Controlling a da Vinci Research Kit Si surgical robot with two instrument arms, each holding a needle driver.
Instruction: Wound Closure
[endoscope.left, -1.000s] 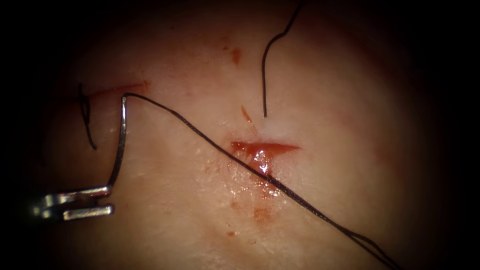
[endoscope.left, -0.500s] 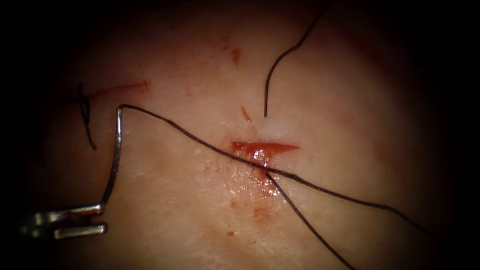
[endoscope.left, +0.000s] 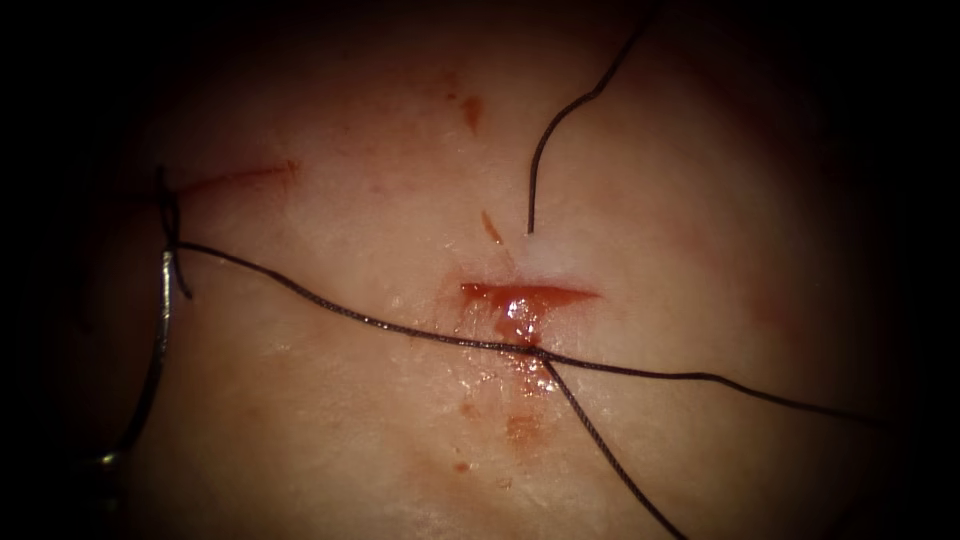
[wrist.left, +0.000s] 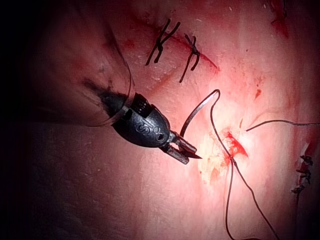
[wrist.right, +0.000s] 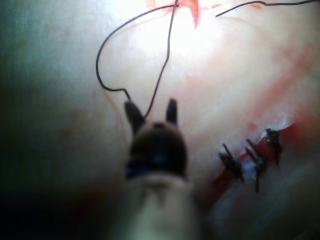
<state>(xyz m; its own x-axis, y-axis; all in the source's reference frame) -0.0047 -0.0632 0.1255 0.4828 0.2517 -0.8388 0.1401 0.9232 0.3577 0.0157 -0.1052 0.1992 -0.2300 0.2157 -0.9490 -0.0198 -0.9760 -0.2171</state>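
The cut is a short red slit in the tissue, wet with red fluid. My left tool is shut on the curved needle near the end away from the thread. The needle is out of the tissue, far left of the cut. Thread runs from the needle's upper end to a point just below the cut, where it splits into two strands going right and lower right. My right tool stands open, and slack thread passes between its jaws.
Another strand of thread drops from above and enters the tissue just above the cut. Finished stitches cross an older cut; one stitch lies by the needle's upper end. More stitches lie near the right tool.
The left tool has carried the needle left and down, drawing the thread flatter across the cut. The right tool's jaws have opened, and a strand now swings out to the right.
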